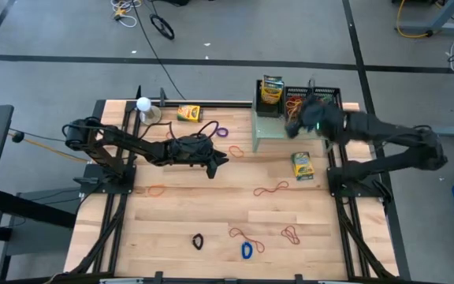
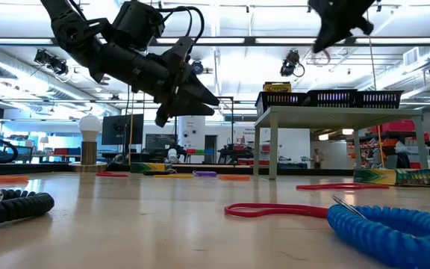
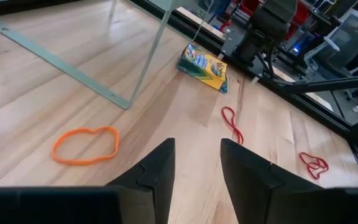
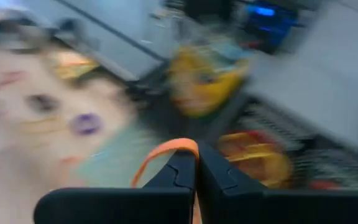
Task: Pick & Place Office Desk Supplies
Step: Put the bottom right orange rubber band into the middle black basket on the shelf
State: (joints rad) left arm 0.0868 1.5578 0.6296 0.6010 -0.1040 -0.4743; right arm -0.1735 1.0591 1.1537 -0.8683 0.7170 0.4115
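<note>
My left gripper (image 3: 197, 144) is open and hovers above the middle of the table (image 1: 216, 162), touching nothing. An orange rubber band (image 3: 86, 146) lies flat just ahead of it. My right gripper (image 4: 196, 167) is shut on another orange rubber band (image 4: 165, 151), raised over the pale green shelf (image 1: 268, 130) beside the black mesh trays (image 1: 314, 97). One crayon box (image 1: 272, 91) stands in a tray. Two others lie flat on the table (image 1: 188, 113) (image 1: 302, 166). My right gripper pinches the orange rubber band between its two shut fingers (image 4: 182, 171). The loop's curved end (image 4: 179, 144) sticks out past the fingertips. The band is lifted clear of the table and shelf. The blurred wrist view shows the hold.
Loose bands lie on the wood: purple (image 1: 221, 132), red (image 1: 270, 189), orange (image 1: 156, 190), black (image 1: 198, 241), blue (image 1: 247, 250), and more red (image 1: 290, 233). A white ball on a stand (image 1: 143, 104) is at the far left. Open wood lies between the arms' bases.
</note>
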